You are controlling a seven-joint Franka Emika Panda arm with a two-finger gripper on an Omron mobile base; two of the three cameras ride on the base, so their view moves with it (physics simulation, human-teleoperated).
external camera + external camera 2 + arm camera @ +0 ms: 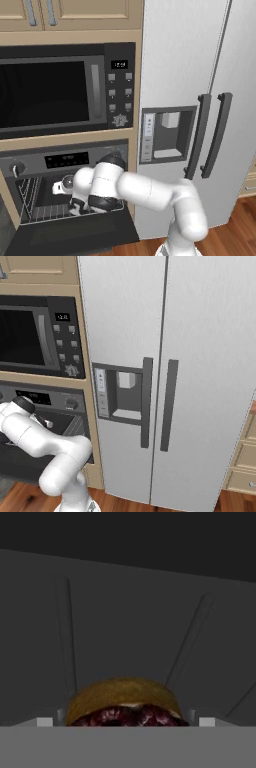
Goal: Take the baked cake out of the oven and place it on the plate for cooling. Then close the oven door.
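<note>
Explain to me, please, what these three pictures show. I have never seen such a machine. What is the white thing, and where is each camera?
The white thing is a robot arm on a driving base, in a computer-rendered kitchen. Two cameras ride on the base behind the arm, one to its left and one to its right. They show a microwave, below it the oven with the oven door folded down, and a large fridge. The arm reaches into the oven above the wire rack. The third camera sits on the hand and looks along the gripper. There the baked cake is very close, between the two fingers. Whether the fingers already squeeze it cannot be told.
</note>
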